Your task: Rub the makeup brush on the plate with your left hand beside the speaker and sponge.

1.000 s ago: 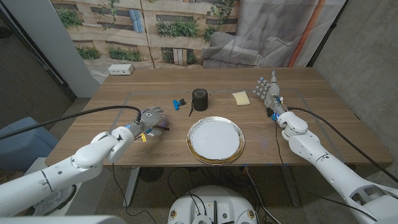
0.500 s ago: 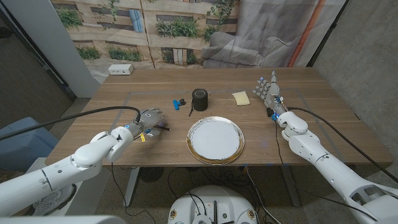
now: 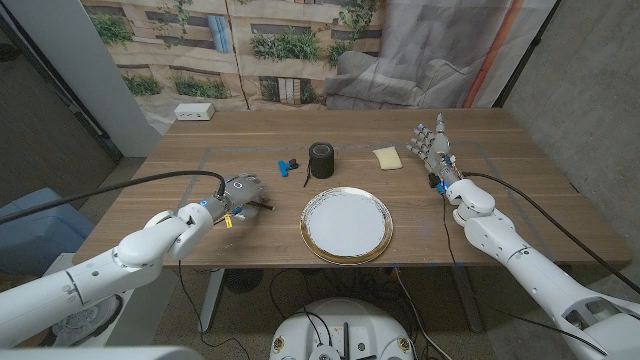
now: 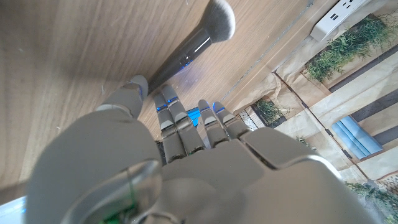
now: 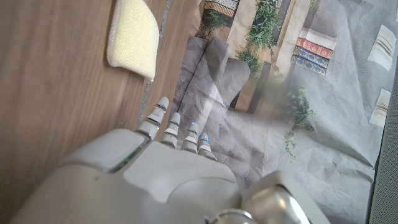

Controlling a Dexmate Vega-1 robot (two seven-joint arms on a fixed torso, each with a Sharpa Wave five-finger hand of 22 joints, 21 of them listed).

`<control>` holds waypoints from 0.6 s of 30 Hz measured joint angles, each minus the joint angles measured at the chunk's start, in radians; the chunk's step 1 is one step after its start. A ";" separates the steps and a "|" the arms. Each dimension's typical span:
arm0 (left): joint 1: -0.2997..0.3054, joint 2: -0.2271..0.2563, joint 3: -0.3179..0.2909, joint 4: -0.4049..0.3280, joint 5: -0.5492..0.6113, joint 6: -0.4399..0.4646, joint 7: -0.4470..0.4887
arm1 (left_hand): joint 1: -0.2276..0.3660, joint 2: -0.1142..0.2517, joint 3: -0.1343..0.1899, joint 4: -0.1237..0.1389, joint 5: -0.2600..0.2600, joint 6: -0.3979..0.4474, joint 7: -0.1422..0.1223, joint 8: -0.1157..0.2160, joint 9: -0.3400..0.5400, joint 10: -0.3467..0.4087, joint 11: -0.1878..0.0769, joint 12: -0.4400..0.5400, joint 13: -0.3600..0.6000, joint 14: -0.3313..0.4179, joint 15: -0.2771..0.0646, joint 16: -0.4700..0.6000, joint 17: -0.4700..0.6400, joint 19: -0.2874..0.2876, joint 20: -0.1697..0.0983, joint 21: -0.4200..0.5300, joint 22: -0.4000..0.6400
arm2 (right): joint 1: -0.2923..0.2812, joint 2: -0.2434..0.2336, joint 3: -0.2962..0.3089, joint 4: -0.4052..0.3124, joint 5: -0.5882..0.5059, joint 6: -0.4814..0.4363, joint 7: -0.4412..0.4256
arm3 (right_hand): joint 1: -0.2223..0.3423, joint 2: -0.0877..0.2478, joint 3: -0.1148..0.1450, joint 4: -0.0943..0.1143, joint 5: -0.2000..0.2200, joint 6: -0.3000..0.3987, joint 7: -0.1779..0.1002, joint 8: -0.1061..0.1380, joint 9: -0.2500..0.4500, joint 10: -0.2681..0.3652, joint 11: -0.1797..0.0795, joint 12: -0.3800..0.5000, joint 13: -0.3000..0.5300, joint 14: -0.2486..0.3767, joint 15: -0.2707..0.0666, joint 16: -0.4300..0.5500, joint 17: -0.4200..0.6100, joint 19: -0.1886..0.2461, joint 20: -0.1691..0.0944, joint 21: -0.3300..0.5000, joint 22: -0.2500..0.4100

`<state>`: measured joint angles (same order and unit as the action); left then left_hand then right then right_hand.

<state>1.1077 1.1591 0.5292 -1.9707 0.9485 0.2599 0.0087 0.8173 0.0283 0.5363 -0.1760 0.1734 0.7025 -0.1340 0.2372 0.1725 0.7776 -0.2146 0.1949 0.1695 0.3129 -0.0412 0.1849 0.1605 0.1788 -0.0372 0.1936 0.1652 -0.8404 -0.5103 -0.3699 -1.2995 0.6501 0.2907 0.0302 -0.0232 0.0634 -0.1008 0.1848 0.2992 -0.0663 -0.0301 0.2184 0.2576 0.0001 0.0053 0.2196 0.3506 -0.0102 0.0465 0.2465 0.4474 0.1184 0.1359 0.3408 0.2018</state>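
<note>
The makeup brush point(image 4: 193, 42) lies on the bench point(image 3: 200, 160), dark handle and soft grey head, just past the fingertips of the left robot hand point(image 3: 238, 193), which hovers low over it with its fingers point(image 4: 177, 121) reaching toward the handle; whether they touch it, I cannot tell. To its right sits the gold-rimmed white plate point(image 3: 347, 225), bare. Behind the plate stands the black speaker point(image 3: 321, 159), a small blue object point(image 3: 285, 167) beside it, and the yellow sponge point(image 3: 387, 158) further right. The right robot hand point(image 3: 431, 146) stands near the sponge, fingers apart and straight, holding nothing.
</note>
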 measured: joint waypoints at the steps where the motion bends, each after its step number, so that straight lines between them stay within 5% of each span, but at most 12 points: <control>1: 0.000 0.000 0.000 0.001 -0.001 -0.001 0.002 | 0.007 0.004 -0.002 0.002 0.000 0.000 0.000 0.000 0.000 0.009 -0.001 0.000 0.001 0.008 0.000 0.000 0.000 0.002 0.002 0.000 0.000 | 0.000 0.000 0.000 0.000 0.000 0.000 0.000 | 0.000 0.000 0.000 0.000 0.000 0.000 0.000 0.000 0.000 0.000 0.000 0.000 0.000 0.000 0.000 0.000 0.000 0.000 0.000 0.000 0.000; 18: 0.007 0.005 0.001 0.015 -0.014 -0.009 0.042 | 0.059 -0.001 -0.031 -0.002 0.000 0.113 0.009 0.001 0.000 0.164 -0.006 0.001 0.001 0.097 -0.004 0.000 0.000 0.073 -0.004 0.000 0.000 | 0.000 0.000 0.000 0.000 0.000 0.000 0.000 | 0.000 0.000 0.000 0.000 0.000 0.000 0.000 0.000 0.000 0.000 0.000 0.000 -0.003 0.000 0.000 0.000 0.000 0.000 0.000 0.000 0.000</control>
<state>1.1146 1.1642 0.5298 -1.9561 0.9349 0.2509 0.0508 0.8766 0.0269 0.5052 -0.1781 0.1733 0.8155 -0.1249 0.2379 0.1724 0.9415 -0.2207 0.1955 0.1701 0.4096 -0.0452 0.1849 0.1605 0.2514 -0.0410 0.1937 0.1652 -0.8404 -0.5103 -0.3699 -1.3000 0.6502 0.2907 0.0301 -0.0232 0.0634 -0.1008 0.1848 0.2992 -0.0664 -0.0301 0.2184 0.2576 0.0001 0.0053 0.2196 0.3478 -0.0102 0.0465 0.2465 0.4474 0.1184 0.1359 0.3408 0.2018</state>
